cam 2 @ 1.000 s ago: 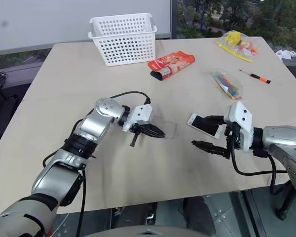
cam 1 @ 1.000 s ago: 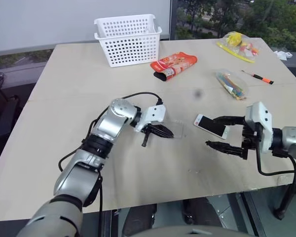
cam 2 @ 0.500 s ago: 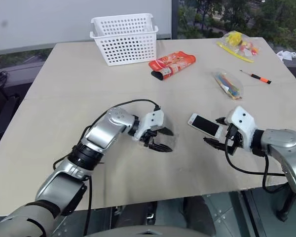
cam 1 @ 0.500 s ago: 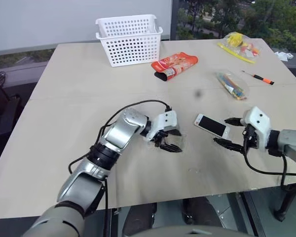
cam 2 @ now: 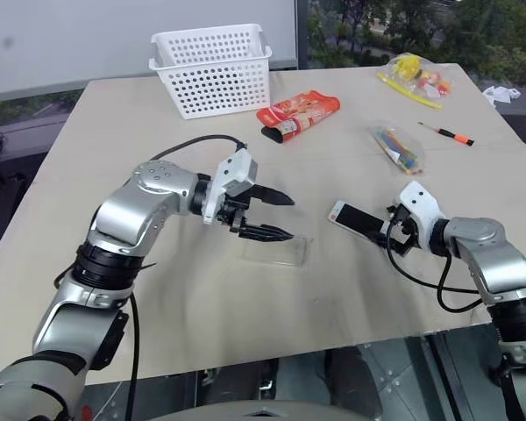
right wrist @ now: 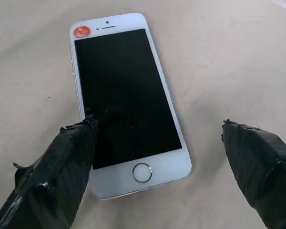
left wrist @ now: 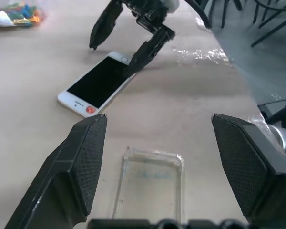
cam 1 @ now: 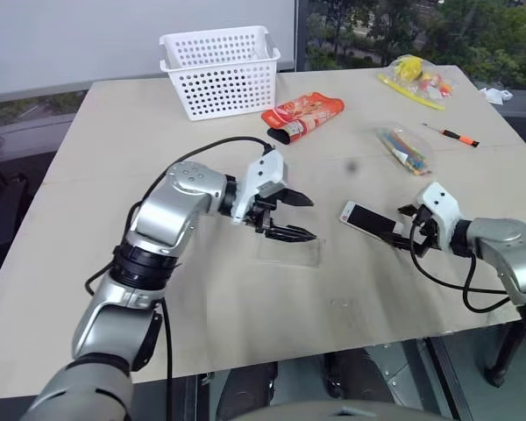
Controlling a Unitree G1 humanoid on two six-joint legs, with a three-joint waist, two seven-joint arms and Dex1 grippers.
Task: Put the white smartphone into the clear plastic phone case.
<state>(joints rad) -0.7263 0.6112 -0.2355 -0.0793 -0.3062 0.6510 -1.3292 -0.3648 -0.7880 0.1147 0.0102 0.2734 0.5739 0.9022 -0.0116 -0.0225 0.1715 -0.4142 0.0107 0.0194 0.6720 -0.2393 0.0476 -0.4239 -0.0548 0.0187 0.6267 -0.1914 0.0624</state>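
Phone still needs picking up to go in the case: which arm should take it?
Right. The right gripper is open at the end of the white smartphone, one finger over its screen. The left gripper hangs open above the clear plastic phone case.

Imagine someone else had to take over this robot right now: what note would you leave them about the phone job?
Left gripper: open, empty, hovering just above the clear plastic phone case, which lies flat on the table.
Right gripper: open, fingers either side of the near end of the white smartphone, not gripping it.
The phone lies screen up on the table, to the right of the case and apart from it.
Done: nothing seated yet; the case is empty.
Still to do: close on the phone, carry it to the case and press it in.
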